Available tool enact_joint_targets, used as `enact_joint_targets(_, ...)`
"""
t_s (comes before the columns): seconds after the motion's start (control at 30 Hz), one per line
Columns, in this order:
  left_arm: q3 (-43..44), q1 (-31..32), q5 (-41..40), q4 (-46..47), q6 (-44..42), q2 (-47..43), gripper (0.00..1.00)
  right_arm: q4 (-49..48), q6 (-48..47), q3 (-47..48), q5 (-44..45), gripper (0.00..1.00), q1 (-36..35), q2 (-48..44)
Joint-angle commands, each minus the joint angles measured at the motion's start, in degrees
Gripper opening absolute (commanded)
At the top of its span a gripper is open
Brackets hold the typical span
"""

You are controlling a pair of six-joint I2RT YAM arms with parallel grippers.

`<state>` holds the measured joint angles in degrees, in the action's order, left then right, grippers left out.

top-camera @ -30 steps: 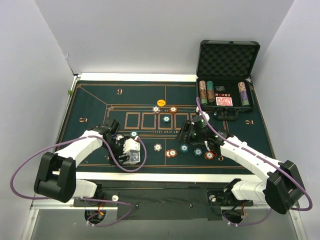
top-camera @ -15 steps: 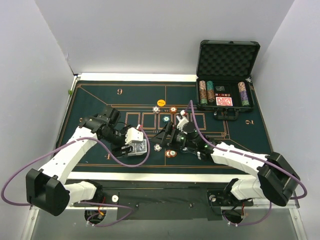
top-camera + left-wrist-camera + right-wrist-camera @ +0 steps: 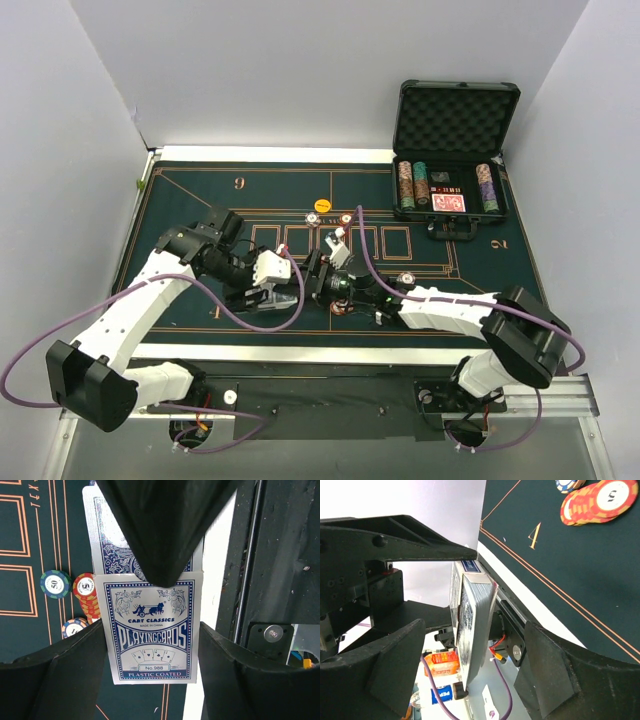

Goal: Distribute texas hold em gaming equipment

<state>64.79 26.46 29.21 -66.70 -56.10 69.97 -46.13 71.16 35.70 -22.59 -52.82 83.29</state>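
Observation:
My left gripper (image 3: 278,290) is shut on a blue card box (image 3: 150,630) marked "Playing Cards". Blue-backed cards (image 3: 112,555) stick out of its open top. The box is held low over the near edge of the green mat (image 3: 180,215). My right gripper (image 3: 312,281) is open right beside it. In the right wrist view its fingers (image 3: 395,667) straddle the edge-on deck (image 3: 472,630) with gaps on both sides. Poker chips lie on the mat: an orange-red stack (image 3: 86,595), a teal chip (image 3: 54,584), and a blue-and-white stack (image 3: 600,500).
An open black foam-lined case (image 3: 455,150) at the back right holds chip rows and a red-backed deck (image 3: 449,203). A yellow chip (image 3: 322,205) and two more chips (image 3: 346,218) lie at mid-mat; another chip (image 3: 407,279) lies behind the right arm. Grey walls enclose the table.
My right gripper has swept left across the mat to the card box. My left gripper has carried the box a little right and forward to meet it.

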Motion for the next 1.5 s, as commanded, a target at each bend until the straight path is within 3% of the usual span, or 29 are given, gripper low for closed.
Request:
enact_joint_targets(0.0,3.41,1.40,0.76,-0.36,1.43,-0.89,0.20,-5.37,0.30,3.67,-0.70,0.73,-1.50,1.00)
enact_joint_targets(0.3,5.08,2.11,0.32,0.51,3.45,-0.19,0.20,-5.81,0.56,5.25,-1.14,0.53,-2.55,1.88)
enact_joint_targets(0.43,5.87,2.28,0.41,0.78,4.06,-0.19,0.20,-5.46,0.48,5.25,-1.14,0.28,-2.38,1.70)
enact_joint_targets(0.63,7.45,2.37,1.37,1.92,5.82,-0.10,0.26,-5.81,0.91,4.73,-1.05,0.13,-2.11,1.00)
enact_joint_targets(0.7,8.24,2.37,1.29,2.97,7.92,-0.36,0.47,-6.51,1.35,3.94,-0.79,0.11,-1.59,0.30)
enact_joint_targets(0.77,8.77,2.37,1.11,4.20,10.30,-0.98,0.89,-7.31,1.79,3.06,-0.44,0.09,-1.24,-0.40)
enact_joint_targets(1.1,13.51,1.49,-0.04,11.07,25.94,-4.23,0.94,-10.82,4.87,-0.02,-0.18,0.06,0.79,-4.18)
enact_joint_targets(1.27,13.96,-4.13,10.50,9.13,24.46,-6.77,0.95,-11.44,5.92,0.59,-0.35,0.06,0.87,-5.67)
enact_joint_targets(1.47,10.89,-7.47,16.30,5.09,19.28,-8.53,0.95,-10.13,6.54,2.17,0.00,0.07,0.26,-7.61)
